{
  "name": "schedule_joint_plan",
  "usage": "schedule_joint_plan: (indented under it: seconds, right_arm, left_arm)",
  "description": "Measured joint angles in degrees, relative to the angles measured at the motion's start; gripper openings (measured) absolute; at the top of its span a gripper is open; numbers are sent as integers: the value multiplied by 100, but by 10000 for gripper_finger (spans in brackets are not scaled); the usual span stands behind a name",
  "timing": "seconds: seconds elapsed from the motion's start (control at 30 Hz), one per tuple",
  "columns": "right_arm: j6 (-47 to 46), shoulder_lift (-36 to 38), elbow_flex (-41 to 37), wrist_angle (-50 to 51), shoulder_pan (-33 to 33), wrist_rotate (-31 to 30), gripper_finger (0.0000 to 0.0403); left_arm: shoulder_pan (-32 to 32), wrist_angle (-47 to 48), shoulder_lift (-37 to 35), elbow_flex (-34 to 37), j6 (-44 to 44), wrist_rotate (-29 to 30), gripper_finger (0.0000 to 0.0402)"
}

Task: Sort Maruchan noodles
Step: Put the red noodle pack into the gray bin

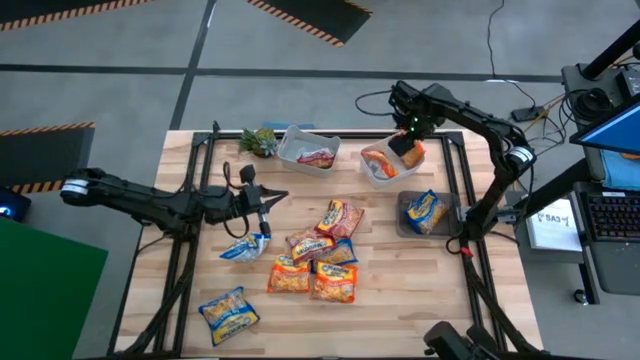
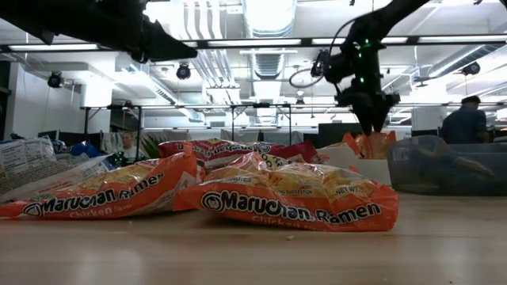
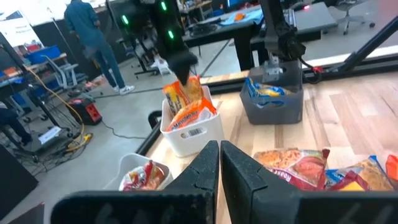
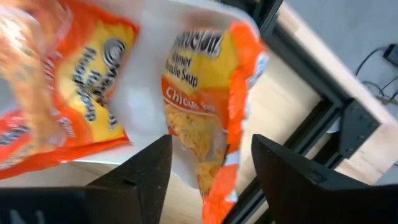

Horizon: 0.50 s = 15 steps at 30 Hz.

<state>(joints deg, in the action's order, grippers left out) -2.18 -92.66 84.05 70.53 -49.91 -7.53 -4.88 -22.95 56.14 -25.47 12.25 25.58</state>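
The right gripper (image 4: 208, 171) has its two dark fingers (image 4: 140, 177) spread apart, with a clear gap between them. Directly beyond that gap stands an orange-and-yellow chicken ramen packet (image 4: 208, 99), printed side toward the camera; its lower end reaches down between the fingers, and contact with either finger cannot be confirmed. The packet leans against the wall of a white tub (image 4: 152, 74). A second orange packet (image 4: 68, 93) lies inside the same tub, beside the first one. The tub rests on a light wooden table (image 4: 292, 93). A black metal frame rail (image 4: 323, 115) runs along the table edge just beyond the tub. Grey floor (image 4: 348, 25) shows past the rail.
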Motion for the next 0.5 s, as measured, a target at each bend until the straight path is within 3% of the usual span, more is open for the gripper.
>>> schedule_joint_plan:
  seconds: [0.17,0.3,0.5]
  right_arm:
    - [-294,262,475,115,76,66,224]
    - [-384,614,502,51,376,667,223]
    - [-114,1171,85,-385,1581,964,221]
  left_arm:
    - [1,-25,275,0,-175,-2,0]
    - [1,-15,451,-73,-281,-2,0]
    - [1,-16,647,-220,-395,-2,0]
